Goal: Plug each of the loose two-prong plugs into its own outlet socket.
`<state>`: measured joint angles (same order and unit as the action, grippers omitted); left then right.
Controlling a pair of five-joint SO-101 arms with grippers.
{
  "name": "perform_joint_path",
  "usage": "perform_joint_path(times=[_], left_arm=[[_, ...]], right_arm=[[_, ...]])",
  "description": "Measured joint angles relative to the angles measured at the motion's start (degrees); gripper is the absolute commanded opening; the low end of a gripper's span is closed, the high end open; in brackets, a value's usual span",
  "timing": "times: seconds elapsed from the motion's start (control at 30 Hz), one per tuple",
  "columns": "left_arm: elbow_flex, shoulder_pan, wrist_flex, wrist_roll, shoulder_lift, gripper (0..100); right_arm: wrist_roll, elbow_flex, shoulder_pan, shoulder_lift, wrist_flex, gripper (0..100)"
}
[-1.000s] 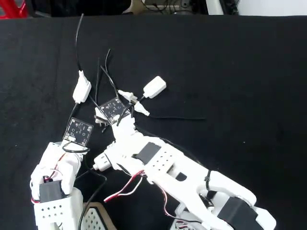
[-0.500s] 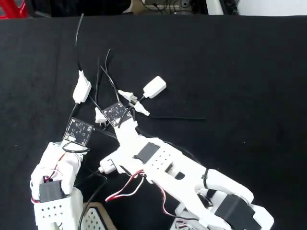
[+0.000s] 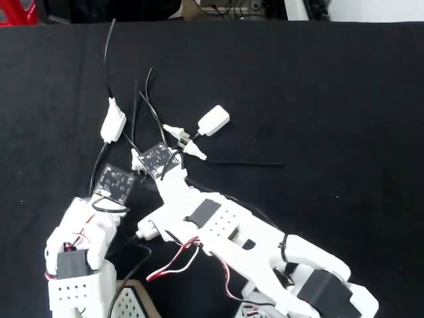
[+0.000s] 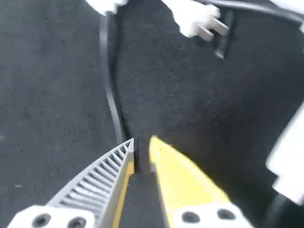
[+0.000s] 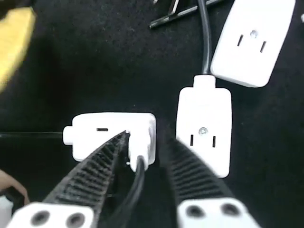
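1. Left gripper (image 4: 141, 142) — lower centre of the left wrist frame. We find its grey and yellow fingers drawn almost together, holding nothing, with a black cable (image 4: 110, 95) beyond the grey fingertip that climbs toward the upper left of that frame.
2. A loose two-prong plug (image 4: 197, 21) lies at the top of the same frame, right of centre, well apart from the fingertips.
3. Right gripper (image 5: 147, 140) — lower centre of the right wrist frame. Its jaws stand apart and clamp nothing. A white connector block (image 5: 107, 135) lies crosswise at centre left, with its end between the fingertips and resting against one finger. We cannot tell from this angle whether it is a plug or a socket.
4. A near socket (image 5: 204, 133) lies just right of that block, slots facing up, with a black cord leaving its upper end. A far socket (image 5: 254, 40) sits in the upper right corner.
5. In the high view, both arms occupy the lower left and lower centre of the black table (image 3: 318, 99). The white fittings and tangled cables cluster at centre left.
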<state>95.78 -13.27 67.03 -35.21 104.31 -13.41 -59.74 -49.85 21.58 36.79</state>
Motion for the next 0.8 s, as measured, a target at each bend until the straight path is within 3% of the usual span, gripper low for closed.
perform_joint_path(times=[0.13, 0.5, 0.63, 0.8], left_arm=[[-2.4, 3.3, 4.7, -0.2, 0.0, 26], [-9.2, 12.6, 7.1, -0.1, 0.3, 26], [-9.3, 18.6, 7.1, 1.1, 0.3, 33], [-9.3, 22.8, 7.1, 8.1, 0.3, 34]], right_arm=[[0.3, 1.1, 0.0, 2.4, 5.0, 27.2], [0.4, 2.0, 0.0, 22.5, 20.7, 27.3], [5.3, 2.0, 0.4, 29.5, 30.8, 27.3], [11.3, 3.3, 13.0, 33.4, 37.1, 27.3]])
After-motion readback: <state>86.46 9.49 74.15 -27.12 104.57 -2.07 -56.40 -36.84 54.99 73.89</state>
